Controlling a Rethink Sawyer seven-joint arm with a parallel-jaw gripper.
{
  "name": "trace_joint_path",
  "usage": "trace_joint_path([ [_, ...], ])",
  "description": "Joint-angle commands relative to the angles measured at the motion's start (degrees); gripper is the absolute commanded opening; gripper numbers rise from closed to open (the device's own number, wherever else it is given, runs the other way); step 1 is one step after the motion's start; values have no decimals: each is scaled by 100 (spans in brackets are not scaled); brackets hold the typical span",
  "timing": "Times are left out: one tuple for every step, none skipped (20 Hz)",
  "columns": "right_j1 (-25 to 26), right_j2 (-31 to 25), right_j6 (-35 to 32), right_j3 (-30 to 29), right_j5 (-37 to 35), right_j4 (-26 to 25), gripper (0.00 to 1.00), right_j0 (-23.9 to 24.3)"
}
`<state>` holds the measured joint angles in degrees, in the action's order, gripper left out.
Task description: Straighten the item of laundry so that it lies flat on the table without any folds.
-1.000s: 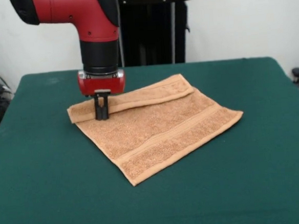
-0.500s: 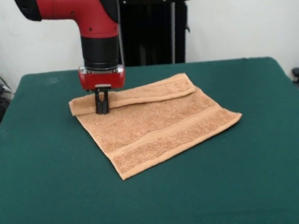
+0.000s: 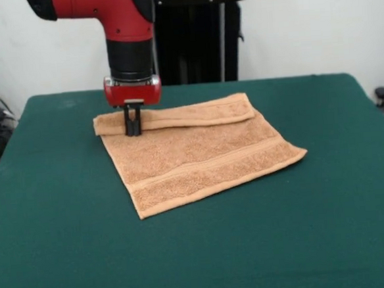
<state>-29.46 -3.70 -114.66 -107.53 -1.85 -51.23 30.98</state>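
The black fingers (image 3: 133, 127) are drawn close together and pinch the folded-over strip of the orange-tan towel (image 3: 193, 160) near its left end, their tips buried in the cloth. Straight above them sits the red wrist block, then a black collar, then the red arm (image 3: 113, 11) bending off to the upper left. The towel lies on the dark green desk (image 3: 317, 240), a little left of the desk's middle. From the fingers, the doubled-back strip runs off to the right as a long narrow band along the towel's far edge, ending at a rounded corner well to the right of the fingers. To the left of the fingers only a short stub of that fold sticks out. Toward me from the fingers the rest of the towel spreads flat on the felt, skewed so that its nearest corner points down and slightly left of the fingers, and its right corner reaches out far to the right. A woven stripe crosses the flat part close to the near edge. Behind the fingers a black stand (image 3: 197, 35) rises against the pale wall.
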Motion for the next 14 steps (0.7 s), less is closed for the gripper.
trace_joint_path([
  [552,-13,-616,-700,-154,144,0,-216],
  [551,3,-626,-701,-134,158,0,-229],
  [542,22,-631,-688,-98,155,0,-265],
  [521,25,-631,-692,-97,166,0,-282],
  [500,27,-630,-697,-97,177,0,-300],
  [489,9,-623,-703,-109,189,0,-290],
  [484,-1,-615,-695,-106,189,0,-299],
  [463,-4,-622,-694,-100,200,0,-317],
  [442,-7,-629,-694,-95,212,0,-334],
  [409,-23,-630,-714,-123,235,0,-337],
  [362,-56,-617,-746,-172,267,0,-317],
  [322,-83,-602,-782,-210,288,0,-301],
  [282,-119,-575,-826,-254,305,0,-281],
  [214,-176,-535,-873,-310,329,0,-249],
])
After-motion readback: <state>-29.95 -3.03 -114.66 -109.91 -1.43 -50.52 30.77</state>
